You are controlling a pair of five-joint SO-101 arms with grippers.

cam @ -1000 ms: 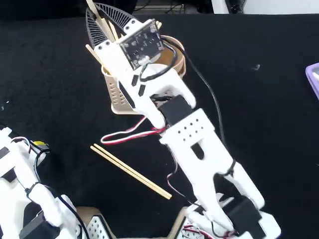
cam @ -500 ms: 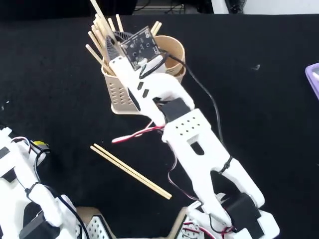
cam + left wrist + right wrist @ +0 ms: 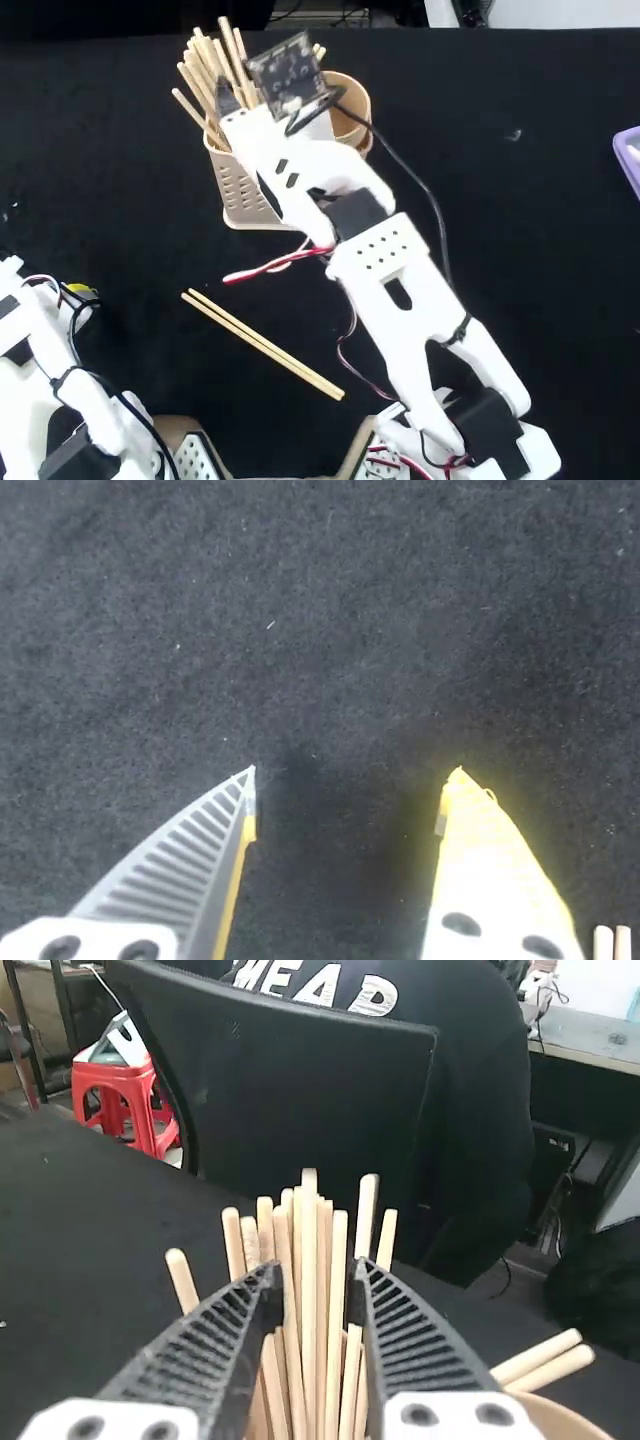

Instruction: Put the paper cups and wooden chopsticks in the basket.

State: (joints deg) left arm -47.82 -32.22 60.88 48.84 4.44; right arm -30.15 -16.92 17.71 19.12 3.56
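At the far side of the worktop (image 3: 520,200), a bundle of wooden chopsticks (image 3: 318,1240) is being held upright in the basket (image 3: 240,195), with a few sticks standing between the jaws of the right gripper (image 3: 312,1270). Paper cups (image 3: 350,100) are being held in the basket beside them. A loose pair of chopsticks (image 3: 262,343) is being shown flat on the worktop, nearer the arms. The left gripper (image 3: 345,780) is being held over bare worktop, jaws spread.

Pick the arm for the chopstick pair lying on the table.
Right, likely. The left gripper is open and empty, but staying still low over the table. The right gripper is opening around the chopstick bundle at the basket.
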